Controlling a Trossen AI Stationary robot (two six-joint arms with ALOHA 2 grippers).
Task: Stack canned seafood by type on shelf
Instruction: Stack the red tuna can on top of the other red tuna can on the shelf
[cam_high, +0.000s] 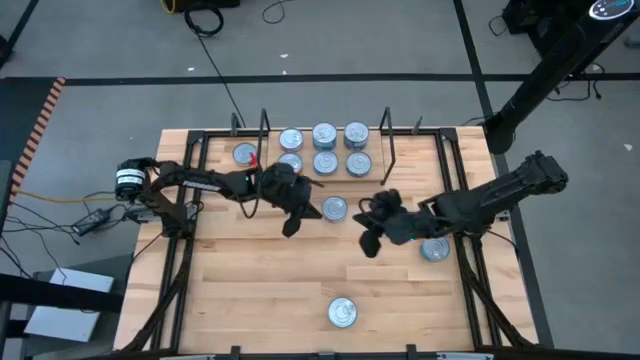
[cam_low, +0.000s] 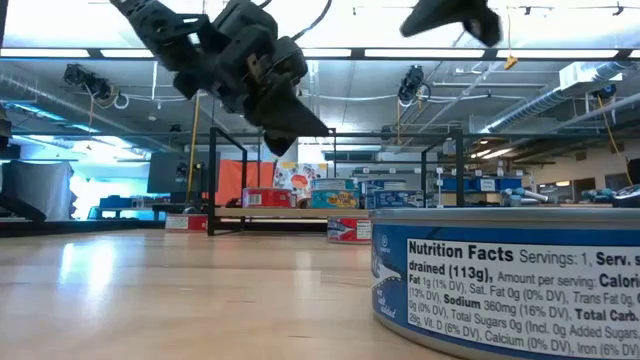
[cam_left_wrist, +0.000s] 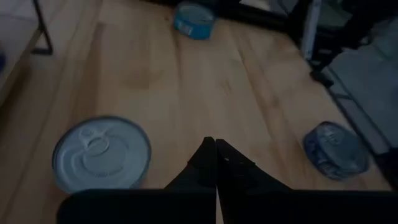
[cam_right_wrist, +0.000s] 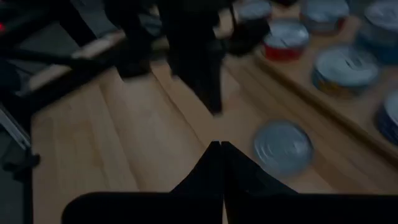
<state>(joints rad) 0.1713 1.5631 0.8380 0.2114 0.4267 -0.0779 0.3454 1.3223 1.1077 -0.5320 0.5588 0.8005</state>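
Note:
Several canned seafood tins (cam_high: 324, 148) stand in two rows on the shelf (cam_high: 375, 150), between its black wire end frames at the table's far middle. One more tin (cam_high: 245, 154) sits just left of the left frame. Loose tins rest lid up on the table: one (cam_high: 335, 208) between the grippers, one (cam_high: 434, 248) under the right arm, one (cam_high: 342, 312) near the front edge. My left gripper (cam_high: 291, 228) hangs shut above the table, left of the middle tin (cam_left_wrist: 101, 154). My right gripper (cam_high: 368, 245) hangs shut to that tin's (cam_right_wrist: 283, 146) right. Neither holds anything.
Black frame rails (cam_high: 185, 250) run along the tabletop's left and right sides. Bare wood lies between the grippers and the front tin (cam_low: 500, 285). Cables and a small device (cam_high: 130, 180) sit off the table's left edge.

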